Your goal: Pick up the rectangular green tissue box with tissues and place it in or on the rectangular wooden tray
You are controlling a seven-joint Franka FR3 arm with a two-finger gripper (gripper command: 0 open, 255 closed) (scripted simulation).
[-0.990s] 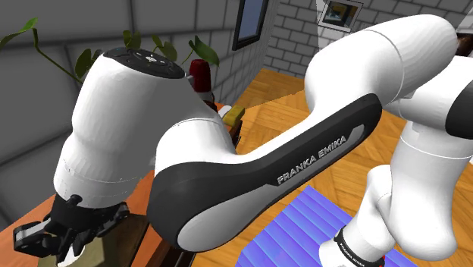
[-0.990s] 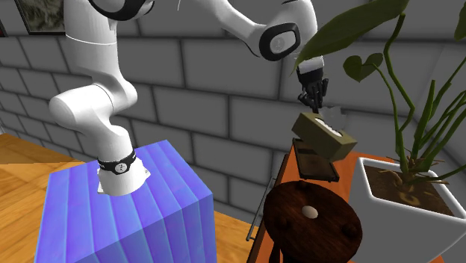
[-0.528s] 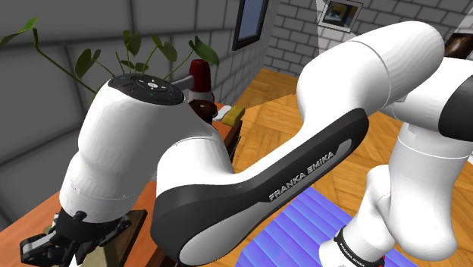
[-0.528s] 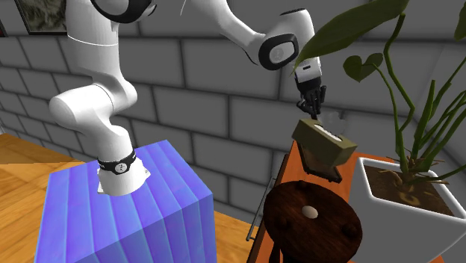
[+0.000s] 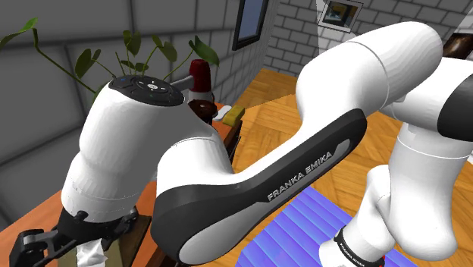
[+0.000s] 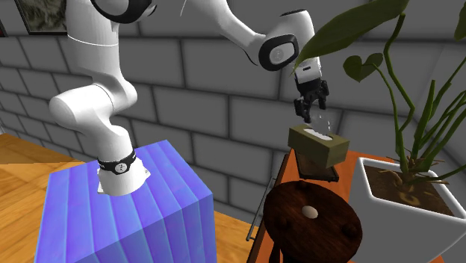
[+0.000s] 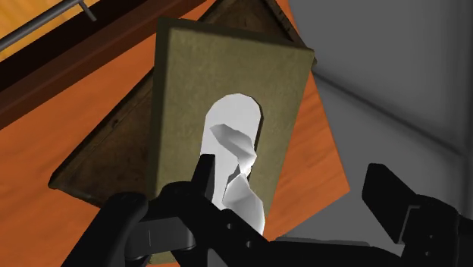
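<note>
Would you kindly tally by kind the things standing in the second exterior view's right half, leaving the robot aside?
tissue box: 1
tray: 1
white planter: 1
round dark stool: 1
Total: 4

Olive tissue box (image 7: pixel 182 98), white tissue (image 7: pixel 231 144), black gripper (image 6: pixel 310 110).

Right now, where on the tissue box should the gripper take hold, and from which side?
Probably from above, across the two long side walls of the tissue box: it lies top-up over the tray, facing the open gripper. Keep off the loose tissue sticking up mid-top.
</note>
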